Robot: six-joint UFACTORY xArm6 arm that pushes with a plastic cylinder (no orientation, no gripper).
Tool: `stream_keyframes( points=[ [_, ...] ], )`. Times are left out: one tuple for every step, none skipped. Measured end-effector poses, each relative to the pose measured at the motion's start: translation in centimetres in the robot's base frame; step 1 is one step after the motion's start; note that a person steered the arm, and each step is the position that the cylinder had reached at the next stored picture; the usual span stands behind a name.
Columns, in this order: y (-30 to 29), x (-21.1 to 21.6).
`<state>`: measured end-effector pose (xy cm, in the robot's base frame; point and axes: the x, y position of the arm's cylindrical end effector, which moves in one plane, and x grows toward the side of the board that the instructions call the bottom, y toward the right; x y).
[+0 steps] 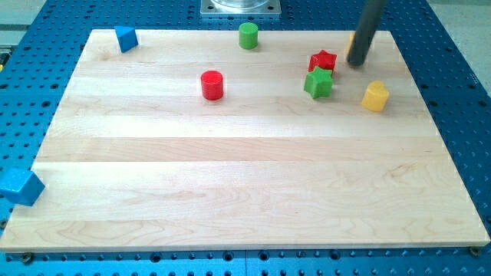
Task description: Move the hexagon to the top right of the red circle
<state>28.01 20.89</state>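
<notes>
My tip, the lower end of the straight dark rod, rests on the pale wooden desk in the upper right of the frame. There is no gripper on this arm, so nothing is grasped; the rod only touches the surface.

Just behind the rod, peeking out at its left edge, I can see a sliver of an orange-yellow block; the rod hides most of it, so I cannot make out its shape. The yellow block sits below and slightly right of my tip, close by but apart from it; I cannot say for sure whether it is the hexagon.

To the left of my tip is the red star block, and the green star block lies directly beneath it, the two touching or nearly so.

The red cylinder block stands left of centre in the upper half, well apart from my tip. The green cylinder block is near the top edge. A blue block sits at the upper left corner, and another blue cube lies partly off the desk at the lower left.
</notes>
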Motion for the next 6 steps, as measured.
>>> stream_keyframes(
  points=[
    [6.1,-2.7],
    [2.3,-4.3],
    [-7.6,-0.8],
    [-7.2,-2.8],
    [-8.4,-4.8],
    [-14.5,0.8]
  ],
)
